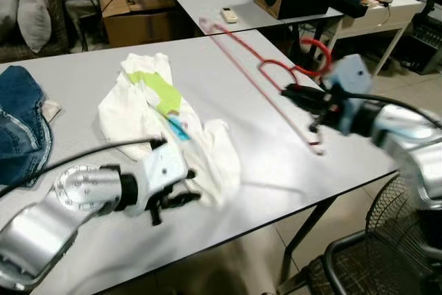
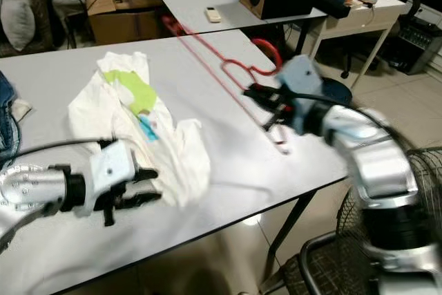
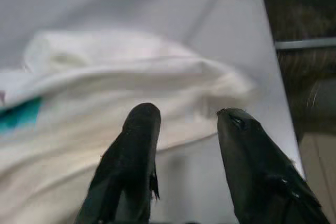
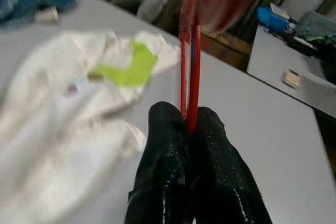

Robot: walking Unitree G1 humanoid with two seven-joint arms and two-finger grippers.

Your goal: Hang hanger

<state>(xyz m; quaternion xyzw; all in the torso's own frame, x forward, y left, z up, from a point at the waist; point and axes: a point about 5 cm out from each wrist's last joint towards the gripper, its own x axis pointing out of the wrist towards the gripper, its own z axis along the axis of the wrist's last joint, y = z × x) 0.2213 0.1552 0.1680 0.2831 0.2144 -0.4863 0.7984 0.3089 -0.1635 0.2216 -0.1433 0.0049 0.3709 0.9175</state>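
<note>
Tool, right (image 4: 188, 121), pinches red hanger (image 1: 276, 81) aloft.

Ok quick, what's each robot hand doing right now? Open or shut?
Left gripper: open, fingers apart at the edge of the white shirt, holding nothing.
Right gripper: shut on the red hanger.

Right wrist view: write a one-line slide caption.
Right gripper shut on the red hanger, above the grey table beside a white shirt.
</note>
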